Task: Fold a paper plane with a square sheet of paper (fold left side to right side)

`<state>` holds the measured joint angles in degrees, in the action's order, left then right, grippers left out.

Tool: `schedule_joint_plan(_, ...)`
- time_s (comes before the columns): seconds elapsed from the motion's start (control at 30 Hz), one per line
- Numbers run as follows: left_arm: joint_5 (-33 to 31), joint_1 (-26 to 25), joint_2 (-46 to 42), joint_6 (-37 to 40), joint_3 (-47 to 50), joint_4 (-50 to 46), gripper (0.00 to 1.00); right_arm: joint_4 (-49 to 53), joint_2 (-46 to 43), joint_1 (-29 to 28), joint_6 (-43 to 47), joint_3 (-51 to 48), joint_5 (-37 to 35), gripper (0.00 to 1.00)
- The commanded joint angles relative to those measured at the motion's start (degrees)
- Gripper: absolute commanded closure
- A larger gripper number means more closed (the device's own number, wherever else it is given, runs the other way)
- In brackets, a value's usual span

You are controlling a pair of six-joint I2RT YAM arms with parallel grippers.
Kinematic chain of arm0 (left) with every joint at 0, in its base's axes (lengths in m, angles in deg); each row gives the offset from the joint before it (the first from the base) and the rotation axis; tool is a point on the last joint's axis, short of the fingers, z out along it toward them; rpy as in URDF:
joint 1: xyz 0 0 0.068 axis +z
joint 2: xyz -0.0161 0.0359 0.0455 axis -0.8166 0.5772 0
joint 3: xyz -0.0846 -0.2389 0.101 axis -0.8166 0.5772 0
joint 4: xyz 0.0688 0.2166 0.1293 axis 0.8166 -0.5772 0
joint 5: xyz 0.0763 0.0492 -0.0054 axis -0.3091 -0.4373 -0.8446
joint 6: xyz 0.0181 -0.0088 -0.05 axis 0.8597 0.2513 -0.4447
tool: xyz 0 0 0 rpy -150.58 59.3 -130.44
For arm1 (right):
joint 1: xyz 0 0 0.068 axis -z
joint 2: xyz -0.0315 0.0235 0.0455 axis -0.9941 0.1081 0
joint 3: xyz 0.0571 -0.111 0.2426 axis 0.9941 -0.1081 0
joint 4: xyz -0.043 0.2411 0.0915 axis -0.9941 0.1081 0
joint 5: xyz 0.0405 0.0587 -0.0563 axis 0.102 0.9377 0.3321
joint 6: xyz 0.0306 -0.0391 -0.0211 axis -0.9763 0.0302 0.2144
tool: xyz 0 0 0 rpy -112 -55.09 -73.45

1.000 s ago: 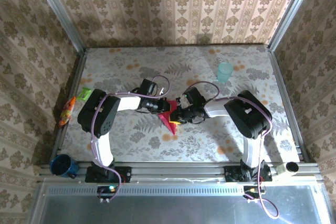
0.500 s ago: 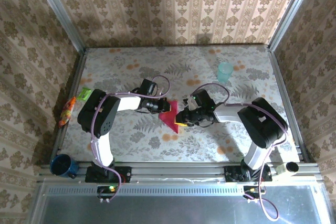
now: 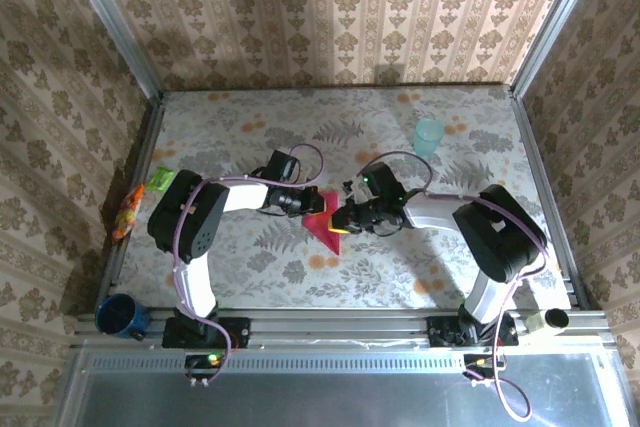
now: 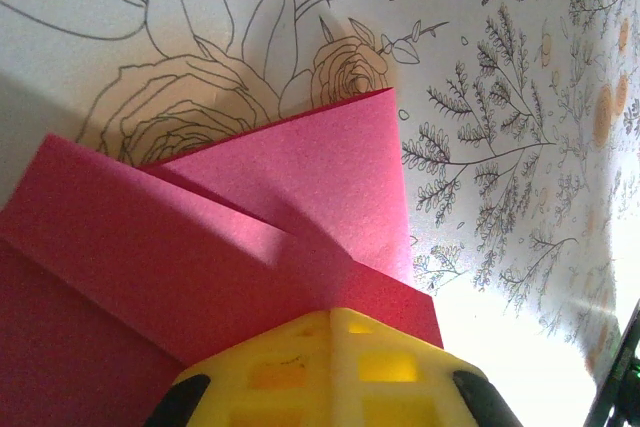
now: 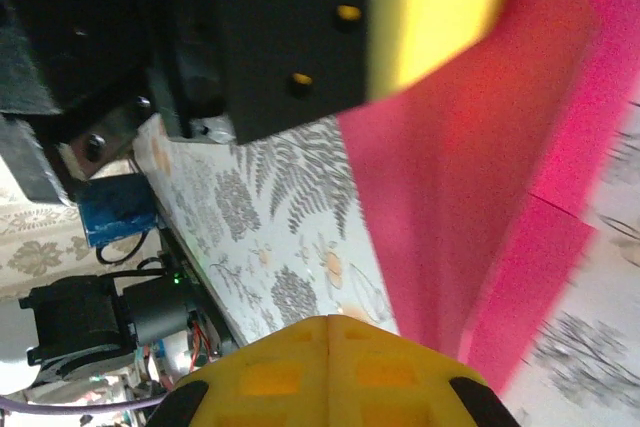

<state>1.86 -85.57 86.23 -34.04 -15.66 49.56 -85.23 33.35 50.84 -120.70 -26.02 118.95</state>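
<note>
Paper plane point(image 3: 322, 222) half-formed on the table point(image 3: 400, 277), flaps creased, more folds left; both grippers' jaws closed.

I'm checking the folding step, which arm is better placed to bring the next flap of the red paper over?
Probably the right. The left gripper is shut, pinning the folded paper, while the right gripper, also shut, sits at its right edge.
</note>
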Motion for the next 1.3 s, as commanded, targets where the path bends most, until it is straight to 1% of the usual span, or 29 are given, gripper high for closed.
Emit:
schedule_joint_plan(0.0, -4.16, -0.71, 2.15, 0.34, 1.46, -4.32, 1.0, 1.38, 2.59, -1.56, 0.04, 1.74, 0.75, 0.98)
schedule_joint_plan(0.17, -3.97, -0.68, 2.34, 0.62, 1.21, -4.67, 1.0, 3.09, 5.04, -2.46, 0.67, 2.52, -0.55, 0.98)
schedule_joint_plan(0.33, -4.06, -0.64, 2.54, 0.53, 1.12, -4.81, 1.0, 4.51, 5.97, -2.65, 1.31, 1.2, -2.28, 0.98)
schedule_joint_plan(1.13, -4.77, 0.33, 2.81, 0.61, 1.35, -5.47, 1.0, 5.91, 2.45, -3.7, 0.92, -4.04, -2.67, 0.98)
schedule_joint_plan(1.27, -4.71, 0.34, 2.97, 0.61, 1.28, -5.42, 1.0, 3.91, 1.32, -3.7, -0.49, -4.79, -1.5, 0.99)
